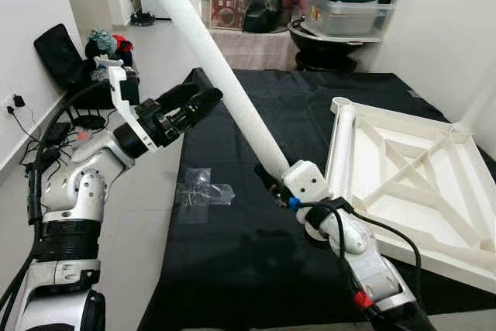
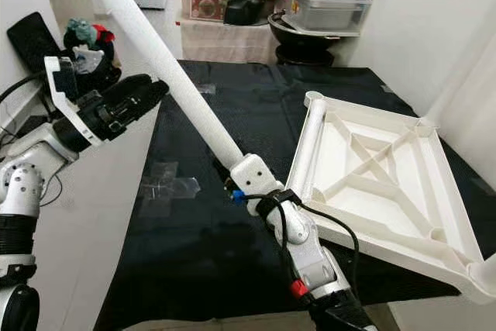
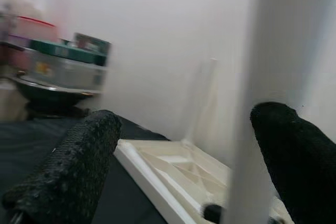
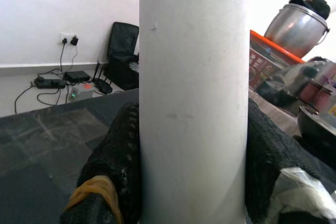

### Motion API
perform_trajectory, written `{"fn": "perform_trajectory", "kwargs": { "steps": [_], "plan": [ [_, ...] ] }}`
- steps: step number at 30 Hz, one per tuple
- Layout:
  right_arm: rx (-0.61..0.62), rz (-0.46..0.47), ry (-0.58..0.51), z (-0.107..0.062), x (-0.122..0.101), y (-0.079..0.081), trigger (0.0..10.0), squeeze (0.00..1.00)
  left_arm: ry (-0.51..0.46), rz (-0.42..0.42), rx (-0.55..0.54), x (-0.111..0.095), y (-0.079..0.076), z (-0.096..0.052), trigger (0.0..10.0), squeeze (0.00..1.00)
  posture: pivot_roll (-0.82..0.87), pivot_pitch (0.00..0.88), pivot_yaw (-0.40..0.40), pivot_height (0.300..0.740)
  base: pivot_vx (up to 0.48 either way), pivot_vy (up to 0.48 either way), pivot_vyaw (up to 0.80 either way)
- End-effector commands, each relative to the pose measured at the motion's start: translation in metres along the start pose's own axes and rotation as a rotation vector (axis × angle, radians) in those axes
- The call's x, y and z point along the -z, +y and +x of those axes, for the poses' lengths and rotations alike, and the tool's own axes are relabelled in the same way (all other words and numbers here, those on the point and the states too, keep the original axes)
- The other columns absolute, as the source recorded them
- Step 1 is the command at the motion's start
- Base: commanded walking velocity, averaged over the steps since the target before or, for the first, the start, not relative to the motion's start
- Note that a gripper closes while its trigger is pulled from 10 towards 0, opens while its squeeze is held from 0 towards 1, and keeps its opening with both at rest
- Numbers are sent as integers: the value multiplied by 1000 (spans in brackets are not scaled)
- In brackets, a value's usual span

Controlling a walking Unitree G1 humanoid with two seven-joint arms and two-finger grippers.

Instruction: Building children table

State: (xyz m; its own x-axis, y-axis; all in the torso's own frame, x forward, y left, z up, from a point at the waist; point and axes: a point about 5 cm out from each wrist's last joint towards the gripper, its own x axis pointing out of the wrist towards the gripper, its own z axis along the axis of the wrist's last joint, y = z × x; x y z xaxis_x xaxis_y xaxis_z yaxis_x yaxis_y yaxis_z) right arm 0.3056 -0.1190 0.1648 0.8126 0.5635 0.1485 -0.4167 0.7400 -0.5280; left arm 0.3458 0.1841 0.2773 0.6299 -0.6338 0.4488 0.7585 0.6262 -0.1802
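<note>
right gripper (image 4: 191,182): we've got it clamped round the long white table leg (image 1: 209,60), which slants up over the black mat (image 1: 256,269)
left gripper (image 1: 194,102): fingers apart, just beside the leg
tabletop (image 2: 372,176): upside down at the mat's right edge
wrist views: ours show the grip up close

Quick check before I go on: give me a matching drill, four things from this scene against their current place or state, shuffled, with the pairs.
Things:
1. white table leg
2. white tabletop
3. left gripper
4. strips of clear tape

States:
A. lying underside up on the black mat, ribs showing
B. open, raised beside the leg, not holding it
C. flat on the mat near its left edge
D. clamped between the right gripper fingers, slanting up and away

Pairs: 1-D, 2-A, 3-B, 4-C
</note>
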Motion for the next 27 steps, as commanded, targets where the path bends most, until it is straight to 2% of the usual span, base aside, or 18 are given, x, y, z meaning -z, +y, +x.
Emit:
{"fn": "perform_trajectory", "kwargs": {
  "steps": [1,5,6,9,10,11,13,16,18,21,23,26,27],
  "plan": [
    [-100,-68,-49,-3,-5,12,0,0,-25,-1,-22,-5,2,5,10000,0,54,0,-53,740,0,0,0],
    [-126,-99,-39,-5,-2,13,0,0,-30,-6,-18,-4,1,7,10000,0,50,0,-54,740,0,0,0],
    [-120,-102,-20,-4,0,12,0,0,-21,-6,27,-2,-6,10,10000,0,48,0,-53,740,0,0,0],
    [-118,-101,-10,-3,2,12,0,0,-15,-5,48,-1,-9,12,10000,0,48,0,-52,740,0,0,0],
    [-69,-39,-6,1,0,7,0,0,27,19,87,5,-15,10,10000,0,48,0,-53,740,0,0,0],
    [-69,-39,-6,1,0,7,0,0,27,19,87,5,-15,10,10000,0,48,0,-53,740,0,0,0],
    [-37,-21,-18,5,-3,0,0,0,68,56,61,12,-12,6,10000,0,49,0,-53,740,0,0,0],
    [41,29,-29,8,-5,-15,0,0,93,96,-63,18,3,-3,10000,0,50,0,-55,740,0,0,0],
    [41,29,-29,8,-5,-15,0,0,93,96,-63,18,3,-3,10000,0,50,0,-55,740,0,0,0],
    [127,78,-14,9,-3,-33,0,0,102,102,-76,21,4,-8,10000,0,58,0,-65,740,0,0,0],
    [144,81,-9,9,-3,-38,0,0,103,103,-73,22,3,-8,10000,0,58,0,-65,740,0,0,0],
    [152,84,-2,10,-2,-40,0,0,104,102,-62,23,0,-7,10000,0,57,0,-66,740,0,0,0],
    [132,77,1,11,-1,-35,0,0,103,102,-51,23,-2,-6,10000,0,57,0,-66,740,0,0,0]
  ]
}}
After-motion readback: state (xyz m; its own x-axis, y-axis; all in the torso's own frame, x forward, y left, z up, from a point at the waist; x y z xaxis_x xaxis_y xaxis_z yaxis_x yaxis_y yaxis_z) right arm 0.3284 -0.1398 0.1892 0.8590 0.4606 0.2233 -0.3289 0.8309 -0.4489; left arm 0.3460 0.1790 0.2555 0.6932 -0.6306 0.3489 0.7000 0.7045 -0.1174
